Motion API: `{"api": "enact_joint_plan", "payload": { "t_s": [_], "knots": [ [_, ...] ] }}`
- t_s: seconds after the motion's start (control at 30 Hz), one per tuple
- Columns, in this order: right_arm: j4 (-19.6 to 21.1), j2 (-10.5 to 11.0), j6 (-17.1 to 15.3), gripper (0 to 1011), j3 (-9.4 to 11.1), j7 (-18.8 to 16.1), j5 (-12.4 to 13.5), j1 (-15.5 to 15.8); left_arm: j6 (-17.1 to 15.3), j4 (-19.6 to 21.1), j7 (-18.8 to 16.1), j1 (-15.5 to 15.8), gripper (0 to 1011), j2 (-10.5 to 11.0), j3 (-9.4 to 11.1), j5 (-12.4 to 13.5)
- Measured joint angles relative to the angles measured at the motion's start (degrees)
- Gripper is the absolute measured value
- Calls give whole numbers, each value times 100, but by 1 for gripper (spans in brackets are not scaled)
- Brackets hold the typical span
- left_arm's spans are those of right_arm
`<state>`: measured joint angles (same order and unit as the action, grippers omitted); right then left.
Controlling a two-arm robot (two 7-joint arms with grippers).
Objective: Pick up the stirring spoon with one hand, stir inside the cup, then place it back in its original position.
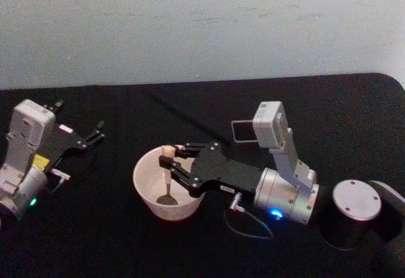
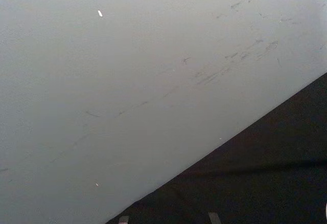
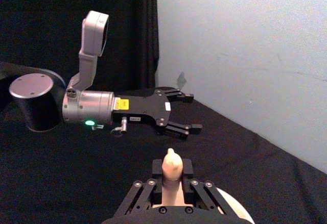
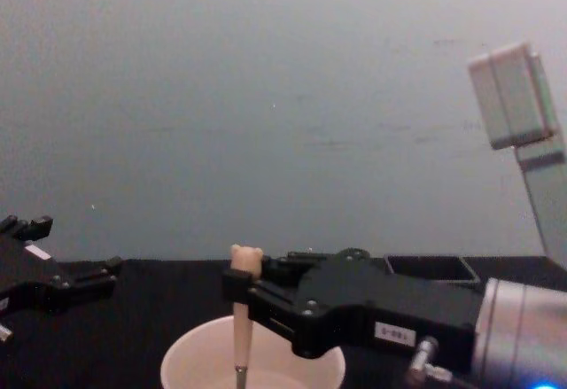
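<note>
Midway, the stirring spoon (image 1: 167, 178) is gripped upright inside the cup (image 1: 142, 169) by the right gripper (image 1: 172, 164); replacement is judged pending. The left gripper (image 1: 96, 133) is parked well left, fingers apart.

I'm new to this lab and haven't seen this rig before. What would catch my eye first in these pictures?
First, the right gripper at mid-table, shut on the stirring spoon, which stands upright with its bowl down inside the cream-white cup. Next, the left gripper, open and idle at the left side of the black table.
</note>
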<state>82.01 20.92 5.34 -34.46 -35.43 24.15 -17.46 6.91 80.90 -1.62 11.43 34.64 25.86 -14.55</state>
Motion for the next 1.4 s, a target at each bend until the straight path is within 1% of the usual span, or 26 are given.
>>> {"api": "enact_joint_plan", "payload": {
  "t_s": [0.1, 0.17, 0.2, 0.33, 0.4, 0.53, 0.63, 0.8, 0.97, 1.07, 1.17, 1.27, 1.33, 1.37, 1.4],
  "knots": [
    [-62, -89, -14, 214, -30, 74, -62, -44, 0, 0, 0, 0, 1001, 0, 0, 0],
    [-143, -172, -14, 214, -47, 140, -120, -90, 0, 0, 0, 0, 1001, 0, 0, 0],
    [-214, -248, -9, 214, -57, 187, -161, -130, 0, 0, 0, 0, 1001, 0, 0, 0],
    [-345, -381, 22, 214, -63, 276, -249, -210, 0, 0, 0, 0, 1001, 0, 0, 0],
    [-462, -481, 66, 214, -62, 350, -326, -280, 0, 0, 0, 0, 1001, 0, 0, 0],
    [-731, -672, 141, 214, -15, 487, -472, -434, 0, 0, 0, 0, 1001, 0, 0, 0],
    [-909, -770, 173, 214, 36, 569, -547, -526, 0, 0, 0, 0, 1001, 0, 0, 0],
    [-1084, -839, 204, 214, 131, 637, -637, -609, 0, 0, 0, 0, 1001, 0, 0, 0],
    [-1083, -773, 218, 214, 226, 619, -681, -592, 0, 0, 0, 0, 1001, 0, 0, 0],
    [-891, -607, 192, 214, 319, 515, -656, -477, 0, 0, 0, 0, 1001, 0, 0, 0],
    [-718, -488, 155, 214, 365, 445, -604, -375, 0, 0, 0, 0, 1001, 0, 0, 0],
    [-370, -240, 85, 214, 435, 305, -469, -153, 0, 0, 0, 0, 1001, 0, 0, 0],
    [-243, -150, 53, 214, 455, 243, -412, -76, 0, 0, 0, 0, 1001, 0, 0, 0],
    [-107, -57, 14, 214, 468, 179, -348, 3, 0, 0, 0, 0, 1001, 0, 0, 0],
    [-44, -15, -2, 214, 471, 149, -317, 38, 0, 0, 0, 0, 1001, 0, 0, 0]
  ]
}}
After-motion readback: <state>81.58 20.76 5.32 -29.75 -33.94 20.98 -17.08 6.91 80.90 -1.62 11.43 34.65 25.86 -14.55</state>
